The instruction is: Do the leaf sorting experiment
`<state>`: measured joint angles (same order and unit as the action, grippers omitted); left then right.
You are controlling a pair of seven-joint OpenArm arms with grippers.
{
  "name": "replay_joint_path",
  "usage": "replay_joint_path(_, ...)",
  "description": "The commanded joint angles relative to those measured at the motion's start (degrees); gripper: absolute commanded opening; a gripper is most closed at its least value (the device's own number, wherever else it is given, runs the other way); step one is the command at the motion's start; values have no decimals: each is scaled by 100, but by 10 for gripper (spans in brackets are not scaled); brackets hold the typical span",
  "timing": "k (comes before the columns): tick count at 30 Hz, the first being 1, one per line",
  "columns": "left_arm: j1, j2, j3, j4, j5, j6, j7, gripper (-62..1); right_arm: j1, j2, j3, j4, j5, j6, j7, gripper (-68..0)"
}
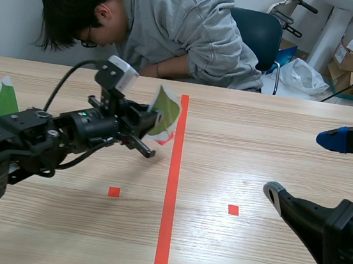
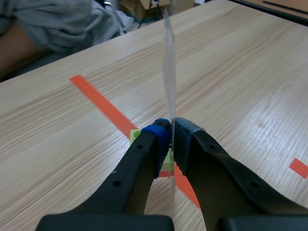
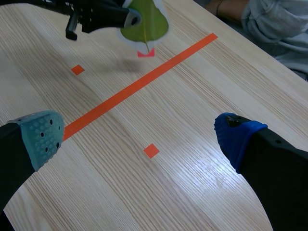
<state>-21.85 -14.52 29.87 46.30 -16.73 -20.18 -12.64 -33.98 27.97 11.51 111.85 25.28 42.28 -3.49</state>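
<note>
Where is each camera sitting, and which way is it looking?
Scene view: between the arms, facing across the table to the person; both arms show.
Left wrist view: on the left arm, looking past the left gripper, shut on the leaf card.
Right wrist view: on the right arm, looking down past the open right gripper at the tape line.
All three share the leaf card.
</note>
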Motion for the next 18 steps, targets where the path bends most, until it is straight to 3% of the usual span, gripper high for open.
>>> replay_joint_path(1, 57, -153, -286, 140, -46, -13, -83, -566, 83, 24, 52, 22, 81, 44, 90, -20)
replay_joint_path(11, 737, -531, -2022, 264, -782, -13, 31, -566, 83, 22, 52, 22, 83, 44, 92, -20)
replay_joint_path(15, 905, -619, -2369, 262, -791, 35, 155, -566, 83, 22, 52, 22, 83, 44, 92, -20)
replay_joint_path(18, 966, -678, -2457, 251, -748, 407, 223, -567, 83, 15, 52, 22, 83, 44, 90, -20)
